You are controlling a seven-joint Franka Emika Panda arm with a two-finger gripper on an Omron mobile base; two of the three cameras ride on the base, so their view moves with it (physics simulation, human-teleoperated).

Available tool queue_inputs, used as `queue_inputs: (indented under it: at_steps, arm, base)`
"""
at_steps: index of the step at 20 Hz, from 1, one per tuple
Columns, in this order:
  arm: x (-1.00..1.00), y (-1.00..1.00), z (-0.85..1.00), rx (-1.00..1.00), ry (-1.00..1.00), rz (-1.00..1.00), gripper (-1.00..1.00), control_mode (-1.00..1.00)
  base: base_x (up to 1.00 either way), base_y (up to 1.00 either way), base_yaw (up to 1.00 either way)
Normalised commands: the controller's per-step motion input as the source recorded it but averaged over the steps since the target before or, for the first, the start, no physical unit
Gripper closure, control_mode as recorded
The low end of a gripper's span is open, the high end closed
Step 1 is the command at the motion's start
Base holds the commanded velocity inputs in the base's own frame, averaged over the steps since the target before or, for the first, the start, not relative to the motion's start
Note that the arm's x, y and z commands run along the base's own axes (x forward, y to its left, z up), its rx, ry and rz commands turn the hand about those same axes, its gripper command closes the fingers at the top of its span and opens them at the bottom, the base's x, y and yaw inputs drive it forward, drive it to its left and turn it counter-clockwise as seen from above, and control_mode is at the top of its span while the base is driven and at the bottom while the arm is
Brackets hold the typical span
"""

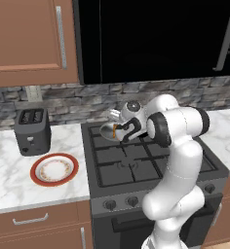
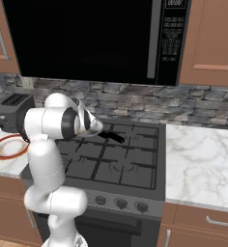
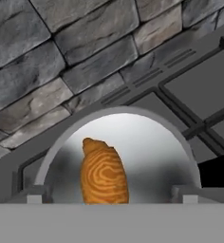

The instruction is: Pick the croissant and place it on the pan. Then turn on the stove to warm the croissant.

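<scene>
Now the croissant (image 3: 104, 173) is lying low in the middle of the hand view, right inside the pan (image 3: 147, 142), which is sitting on the rear left burner of the stove (image 1: 136, 165), at centre frame in the left base view. Judging from this, the step is going best if the gripper (image 1: 121, 131) is backing away from the pastry before going on to the stove knob. Its fingers are looking wide open around the croissant, though their tips are mostly hidden.
</scene>
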Motion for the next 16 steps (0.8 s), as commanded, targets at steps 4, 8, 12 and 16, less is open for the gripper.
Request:
queue_inputs:
  at_steps: [4, 8, 12, 16]
  arm:
    - [-0.38, 0.0, 0.72, 0.01, -0.11, 0.0, -1.0, -1.0]
    - [-0.41, 0.0, 0.68, 0.0, -0.13, 0.0, -1.0, -1.0]
    - [-0.36, 0.0, 0.68, 0.0, -0.08, 0.0, -1.0, -1.0]
    - [-0.38, 0.0, 0.63, 0.0, -0.05, 0.0, -1.0, -1.0]
  base:
    - [0.0, 0.0, 0.0]
    - [0.0, 0.0, 0.0]
    - [0.0, 0.0, 0.0]
    - [0.0, 0.0, 0.0]
